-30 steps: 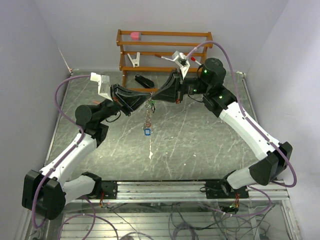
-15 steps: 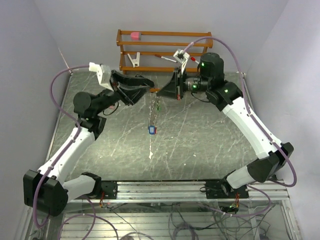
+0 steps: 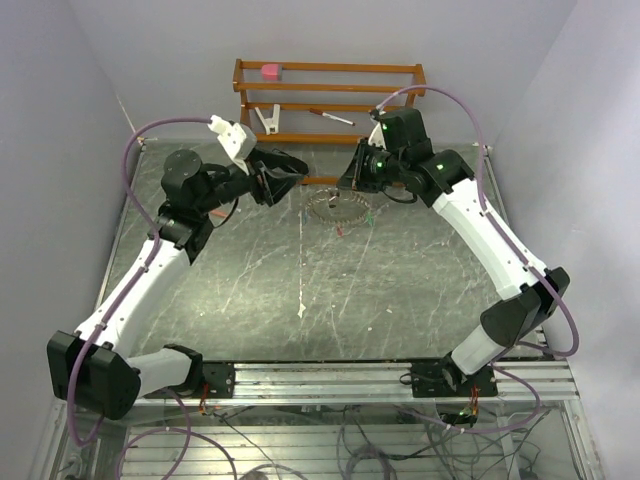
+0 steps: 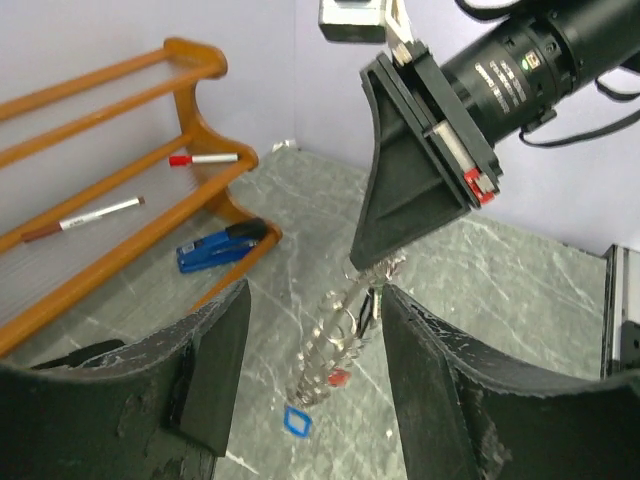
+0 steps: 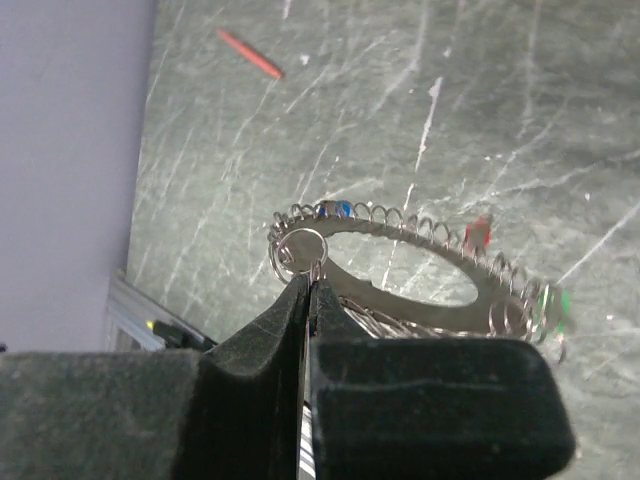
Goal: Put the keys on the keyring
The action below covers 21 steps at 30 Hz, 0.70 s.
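The right gripper (image 5: 308, 288) has its jaws pressed together on the rim of the keyring (image 5: 400, 272), pinching one small wire loop at the ring's 9 o'clock side in the wrist view. The ring hangs from the fingertips over the far, 12 o'clock end of the table (image 3: 400, 290). The left gripper (image 3: 288, 172) sits at about 10 o'clock of the ring, jaws apart and holding nothing, while the keys (image 5: 477, 236) dangle from the rim, blue and red tags clear and what looks like a green one, blurred, at 4 o'clock.
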### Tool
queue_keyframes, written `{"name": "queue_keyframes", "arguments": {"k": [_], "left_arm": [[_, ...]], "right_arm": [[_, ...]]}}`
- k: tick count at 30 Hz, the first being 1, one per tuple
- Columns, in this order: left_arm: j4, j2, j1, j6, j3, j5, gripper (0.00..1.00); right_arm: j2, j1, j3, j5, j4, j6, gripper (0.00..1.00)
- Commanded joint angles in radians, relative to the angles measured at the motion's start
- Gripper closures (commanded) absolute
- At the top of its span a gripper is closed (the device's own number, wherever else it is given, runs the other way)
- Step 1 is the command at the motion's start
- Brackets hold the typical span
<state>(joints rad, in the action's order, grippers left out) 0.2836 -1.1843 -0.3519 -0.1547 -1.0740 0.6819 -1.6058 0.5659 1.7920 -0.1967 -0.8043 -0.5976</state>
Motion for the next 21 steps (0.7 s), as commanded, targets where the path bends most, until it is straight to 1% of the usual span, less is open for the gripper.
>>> {"name": "queue_keyframes", "arguments": {"k": [1, 6, 12, 14, 16, 21], "left_arm": [[-0.126, -0.003, -0.038, 0.103, -0.026, -0.014, 0.35], [-0.216, -0.021, -0.119, 0.154, -0.039, 0.000, 0.36], [-0.271, -0.047, -0.152, 0.182, -0.058, -0.015, 0.36], [-0.303, -0.059, -0.159, 0.195, -0.069, -0.009, 0.35], [-0.327, -0.072, -0.163, 0.201, -0.069, -0.025, 0.35], [-0.297, -0.068, -0.163, 0.232, -0.038, -0.095, 0.35]], "right_arm": [[-0.012, -0.001, 0.024, 0.141, 0.010, -0.198, 1.00], [-0.045, 0.020, 0.088, 0.256, -0.045, -0.348, 1.00], [-0.079, 0.049, 0.177, 0.314, -0.126, -0.471, 1.00], [-0.069, 0.050, 0.172, 0.305, -0.113, -0.499, 1.00], [-0.063, 0.050, 0.161, 0.259, -0.083, -0.526, 1.00], [-0.061, 0.050, 0.157, 0.164, -0.061, -0.563, 1.00]]}}
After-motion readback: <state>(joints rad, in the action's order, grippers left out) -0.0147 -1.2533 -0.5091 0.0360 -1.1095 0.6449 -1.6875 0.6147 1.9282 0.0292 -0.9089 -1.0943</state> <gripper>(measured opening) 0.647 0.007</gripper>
